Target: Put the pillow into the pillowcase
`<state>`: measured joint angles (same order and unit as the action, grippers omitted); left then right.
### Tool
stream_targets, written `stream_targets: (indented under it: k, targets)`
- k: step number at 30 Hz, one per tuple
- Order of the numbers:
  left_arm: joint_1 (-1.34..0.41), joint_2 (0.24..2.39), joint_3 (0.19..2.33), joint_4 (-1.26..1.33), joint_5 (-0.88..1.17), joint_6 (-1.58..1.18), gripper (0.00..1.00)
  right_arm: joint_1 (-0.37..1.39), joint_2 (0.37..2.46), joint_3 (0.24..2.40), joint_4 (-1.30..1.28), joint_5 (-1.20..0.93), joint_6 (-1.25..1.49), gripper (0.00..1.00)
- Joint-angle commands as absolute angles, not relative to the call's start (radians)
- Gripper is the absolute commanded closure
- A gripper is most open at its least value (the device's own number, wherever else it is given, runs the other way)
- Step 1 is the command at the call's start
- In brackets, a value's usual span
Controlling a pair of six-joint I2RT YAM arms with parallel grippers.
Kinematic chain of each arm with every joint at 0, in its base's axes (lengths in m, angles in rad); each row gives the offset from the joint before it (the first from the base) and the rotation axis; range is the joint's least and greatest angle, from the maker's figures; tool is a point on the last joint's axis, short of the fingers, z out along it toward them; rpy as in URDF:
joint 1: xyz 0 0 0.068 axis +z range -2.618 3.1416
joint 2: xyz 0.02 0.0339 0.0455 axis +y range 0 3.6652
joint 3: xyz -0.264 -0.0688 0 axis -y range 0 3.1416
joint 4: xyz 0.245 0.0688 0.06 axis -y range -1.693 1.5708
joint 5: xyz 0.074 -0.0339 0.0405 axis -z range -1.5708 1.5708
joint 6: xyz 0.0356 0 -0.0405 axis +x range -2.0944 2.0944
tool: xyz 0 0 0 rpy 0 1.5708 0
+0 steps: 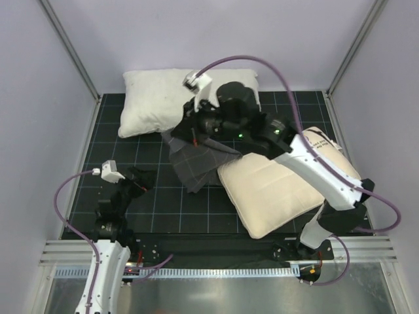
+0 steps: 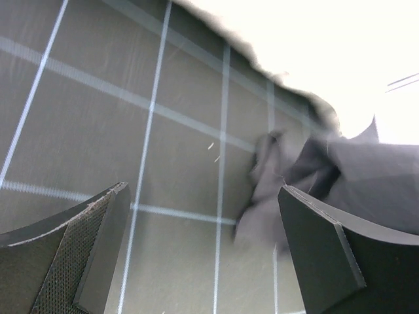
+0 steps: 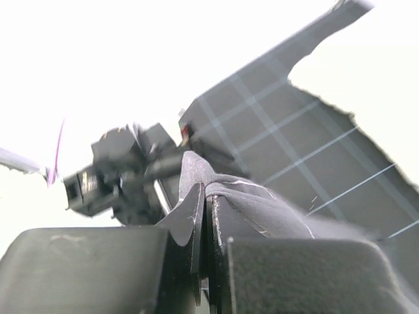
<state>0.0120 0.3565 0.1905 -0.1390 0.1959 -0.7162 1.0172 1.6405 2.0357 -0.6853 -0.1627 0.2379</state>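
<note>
the black gridded bench carries a plain white pillow at the back left. the pillow, cream, lies at the front right, wholly outside the pillowcase. the crumpled grey pillowcase hangs between them, its edge against the cream pillow's corner. only the right wrist view shows the right fingers clenched on a fold of the pillowcase; from above, the arm hides that grip. the left fingers stand released over bare bench, the pillowcase ahead to their right, untouched.

The only writing is dark lettering on the pillow, towards the right of the frame, too small to read.
</note>
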Motion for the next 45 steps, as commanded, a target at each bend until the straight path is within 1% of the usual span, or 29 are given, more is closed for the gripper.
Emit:
stream_targets:
  k: [1,3,5,8,10,16,17,19,20,21,23,24,26,32,33,35,37,38,41,42,44,45]
  targets:
    - [0.009,0.227,0.195,-0.161,0.169,-0.701,0.0,0.985,1.576,2.062,-0.627,-0.123,0.284,0.96]
    - [0.009,0.174,0.186,-0.172,0.166,-0.701,0.0,0.939,1.56,2.036,-0.62,-0.141,0.314,0.96]
    - [0.009,0.158,0.175,-0.167,0.17,-0.706,0.0,0.91,1.517,1.959,-0.574,-0.161,0.334,0.96]
    - [0.009,0.182,0.166,-0.094,0.257,-0.712,0.0,0.858,1.468,1.855,-0.506,-0.228,0.367,0.96]
    - [0.009,0.242,0.152,-0.005,0.34,-0.73,0.0,0.841,1.462,1.827,-0.499,-0.236,0.374,0.96]
    - [-0.001,0.457,0.123,0.326,0.448,-0.831,0.0,0.807,1.462,1.786,-0.451,-0.232,0.408,0.96]
    - [-0.033,0.51,0.12,0.366,0.442,-0.841,0.0,0.801,1.465,1.781,-0.445,-0.233,0.425,0.96]
    - [-0.113,0.546,0.135,0.41,0.408,-0.827,0.07,0.779,1.48,1.787,-0.442,-0.23,0.439,0.96]
    - [-0.183,0.57,0.143,0.408,0.359,-0.812,0.09,0.77,1.483,1.789,-0.443,-0.23,0.451,0.96]
    - [-0.221,0.58,0.152,0.41,0.344,-0.783,0.1,0.756,1.489,1.79,-0.443,-0.23,0.453,0.96]
    - [-0.323,0.595,0.178,0.41,0.312,-0.747,0.09,0.743,1.494,1.793,-0.442,-0.226,0.459,0.96]
    - [-0.349,0.598,0.182,0.41,0.273,-0.723,0.05,0.733,1.497,1.793,-0.44,-0.224,0.463,0.96]
    - [-0.408,0.6,0.187,0.422,0.246,-0.706,0.03,0.727,1.5,1.793,-0.44,-0.225,0.465,0.96]
    - [-0.462,0.646,0.201,0.475,0.244,-0.65,0.02,0.719,1.505,1.802,-0.433,-0.242,0.469,0.96]
    - [-0.472,0.656,0.202,0.489,0.235,-0.643,0.0,0.719,1.506,1.805,-0.433,-0.245,0.469,0.96]
    - [-0.503,0.705,0.215,0.502,0.198,-0.611,0.01,0.718,1.511,1.815,-0.437,-0.252,0.471,0.96]
    - [-0.517,0.751,0.258,0.5,0.186,-0.595,0.06,0.716,1.516,1.824,-0.442,-0.256,0.471,0.96]
    - [-0.525,0.809,0.276,0.499,0.187,-0.589,0.09,0.716,1.516,1.827,-0.442,-0.256,0.472,0.96]
    - [-0.541,0.908,0.339,0.497,0.207,-0.592,0.26,0.715,1.517,1.835,-0.445,-0.253,0.472,0.96]
    - [-0.548,0.928,0.353,0.497,0.212,-0.592,0.4,0.712,1.517,1.836,-0.445,-0.253,0.476,0.96]
    - [-0.561,0.963,0.394,0.495,0.218,-0.6,0.52,0.71,1.519,1.835,-0.442,-0.255,0.477,0.96]
    - [-0.564,0.966,0.409,0.489,0.224,-0.61,0.68,0.707,1.52,1.838,-0.443,-0.256,0.476,0.96]
